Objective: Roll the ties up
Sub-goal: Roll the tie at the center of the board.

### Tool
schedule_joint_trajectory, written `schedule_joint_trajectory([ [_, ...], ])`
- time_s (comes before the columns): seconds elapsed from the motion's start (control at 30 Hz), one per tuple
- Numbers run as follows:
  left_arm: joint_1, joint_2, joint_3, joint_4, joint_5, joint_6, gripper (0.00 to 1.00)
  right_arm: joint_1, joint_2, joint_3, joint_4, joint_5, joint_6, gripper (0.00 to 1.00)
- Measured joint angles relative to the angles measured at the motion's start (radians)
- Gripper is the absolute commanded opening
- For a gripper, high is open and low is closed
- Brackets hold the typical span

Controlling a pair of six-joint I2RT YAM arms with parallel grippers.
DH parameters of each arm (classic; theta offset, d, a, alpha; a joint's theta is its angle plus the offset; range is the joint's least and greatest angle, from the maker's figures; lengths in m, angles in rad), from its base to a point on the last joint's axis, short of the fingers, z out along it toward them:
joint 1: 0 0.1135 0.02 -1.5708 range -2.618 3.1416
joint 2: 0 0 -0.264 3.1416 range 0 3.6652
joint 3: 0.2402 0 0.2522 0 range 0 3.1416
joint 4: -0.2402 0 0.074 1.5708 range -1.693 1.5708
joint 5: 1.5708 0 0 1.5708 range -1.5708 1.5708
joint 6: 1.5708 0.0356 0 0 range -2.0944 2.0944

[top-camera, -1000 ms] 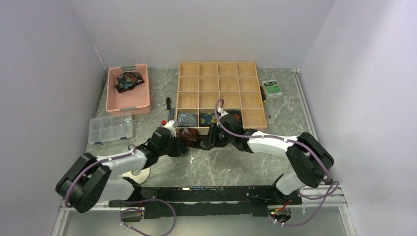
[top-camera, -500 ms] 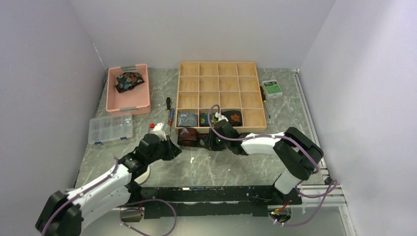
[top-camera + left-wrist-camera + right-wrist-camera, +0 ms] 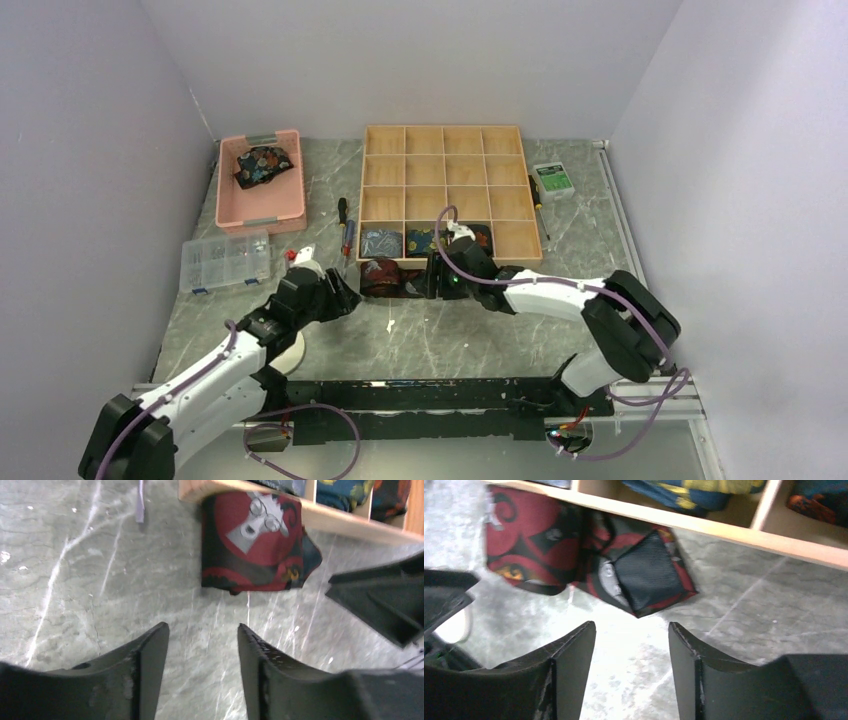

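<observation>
Rolled maroon-and-black patterned fabric tie (image 3: 382,277) (image 3: 250,550) (image 3: 536,545) on grey marbled tabletop (image 3: 450,340), touching near wall of shallow wooden grid tray (image 3: 443,128) at tray's 7 o'clock corner. Black-lined end loose at roll's 3 o'clock side, seen from right wrist.

Left gripper (image 3: 345,290) (image 3: 202,630) just off roll at 8 o'clock, jaws parted, nothing between them but bare tabletop. Right gripper (image 3: 432,275) (image 3: 631,627) close at roll's 3 o'clock, jaws likewise apart and holding nothing.

Three more rolled ties in tray's nearest row: grey-blue roll (image 3: 380,241), dark blue roll (image 3: 420,241), red-orange floral roll (image 3: 479,238).

Pink plastic bin (image 3: 262,212) at tray's 9 o'clock, dark floral unrolled tie (image 3: 265,163) bunched inside. Clear plastic organiser box (image 3: 226,261) at bin's 6 o'clock. Small green-and-white box (image 3: 552,179) at tray's 3 o'clock.
</observation>
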Motion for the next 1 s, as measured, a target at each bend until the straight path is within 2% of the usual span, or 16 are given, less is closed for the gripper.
schedule_joint_trajectory([
  [0.13,0.109,0.044,-0.001,0.091,0.066,-0.049,0.73,0.0,-0.019,0.056,-0.018,-0.076,-0.006,0.63],
  [0.27,0.261,0.09,-0.017,0.241,0.19,-0.11,0.76,0.0,0.051,0.177,-0.006,-0.159,0.001,0.62],
  [0.4,0.371,0.245,-0.031,0.407,0.333,-0.161,0.77,0.0,0.159,0.265,0.023,-0.21,0.023,0.61],
  [0.5,0.389,0.364,-0.034,0.512,0.427,-0.187,0.78,0.0,0.219,0.289,0.021,-0.222,0.035,0.59],
  [0.63,0.39,0.438,-0.033,0.578,0.503,-0.194,0.78,0.0,0.275,0.318,0.002,-0.221,0.042,0.55],
  [1.0,0.345,0.533,0.02,0.578,0.553,-0.158,0.74,-0.028,0.305,0.268,0.049,-0.237,0.076,0.47],
])
